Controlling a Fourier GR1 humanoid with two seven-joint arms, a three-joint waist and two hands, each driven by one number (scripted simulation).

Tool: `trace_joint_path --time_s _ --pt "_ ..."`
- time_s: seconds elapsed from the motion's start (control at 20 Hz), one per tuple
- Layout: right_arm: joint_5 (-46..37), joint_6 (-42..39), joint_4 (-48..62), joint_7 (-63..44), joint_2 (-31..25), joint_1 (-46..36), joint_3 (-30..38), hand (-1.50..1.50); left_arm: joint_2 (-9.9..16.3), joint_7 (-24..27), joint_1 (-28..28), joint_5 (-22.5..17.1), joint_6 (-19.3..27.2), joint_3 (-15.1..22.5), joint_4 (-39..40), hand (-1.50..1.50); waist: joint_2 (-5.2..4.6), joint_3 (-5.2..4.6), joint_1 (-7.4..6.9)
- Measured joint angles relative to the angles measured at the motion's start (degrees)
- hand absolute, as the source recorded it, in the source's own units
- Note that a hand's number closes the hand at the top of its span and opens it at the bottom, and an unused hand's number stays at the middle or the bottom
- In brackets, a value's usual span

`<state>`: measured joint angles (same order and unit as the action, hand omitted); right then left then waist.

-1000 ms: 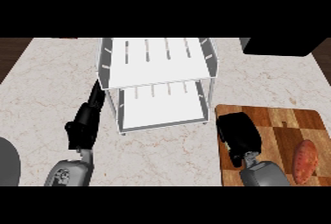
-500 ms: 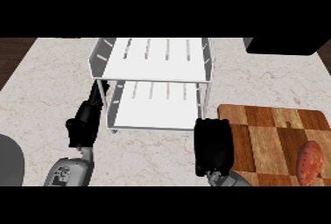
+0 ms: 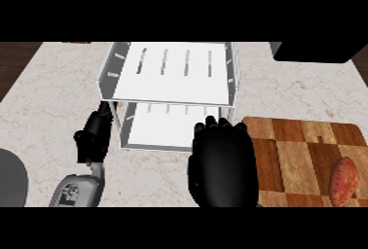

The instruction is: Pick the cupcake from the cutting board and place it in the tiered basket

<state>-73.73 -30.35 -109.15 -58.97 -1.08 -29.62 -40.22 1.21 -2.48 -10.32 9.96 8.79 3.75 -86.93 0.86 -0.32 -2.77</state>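
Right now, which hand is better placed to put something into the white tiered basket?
The right hand. Its fingertips sit at the lower tier's front edge of the tiered basket, beside the cutting board. The left hand rests outside the basket's left wall.

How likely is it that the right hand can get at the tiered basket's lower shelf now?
Probably yes: the right hand is right at the front edge of the tiered basket, and nothing shows between it and the open lower shelf.
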Motion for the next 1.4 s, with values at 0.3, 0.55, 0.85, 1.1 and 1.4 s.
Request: trace_joint_path --time_s 0.3,0.55,0.85,1.1,1.4 --pt "7.24 0.89 -0.85 -4.2 0.08 -8.36 3.74 1.5 -0.14 0.33 -0.24 -0.12 -0.18 0.07 0.13 0.0 -0.09 -0.01 -0.31" --pt "14.2 3.9 2.22 -7.35 0.14 -15.91 7.77 1.5 -0.37 0.04 -0.74 0.14 -0.2 0.45 0.36 0.0 -0.3 -0.03 -0.99" --pt "19.37 6.31 11.71 -9.37 0.1 -26.94 11.9 1.5 -0.29 -0.14 -0.78 0.1 -0.28 0.37 0.04 0.0 -0.48 0.01 -0.94" --pt "21.6 7.31 21.75 -9.42 0.08 -35.94 14.56 1.5 -0.08 -0.4 -0.75 0.13 -0.06 0.33 -0.28 0.0 -0.63 0.04 -0.63" --pt "22.09 8.48 33.23 -7.28 0.17 -42.72 16.92 1.5 0.12 -0.06 0.71 -0.31 -0.17 0.08 -1.48 0.0 -0.79 0.14 0.24"
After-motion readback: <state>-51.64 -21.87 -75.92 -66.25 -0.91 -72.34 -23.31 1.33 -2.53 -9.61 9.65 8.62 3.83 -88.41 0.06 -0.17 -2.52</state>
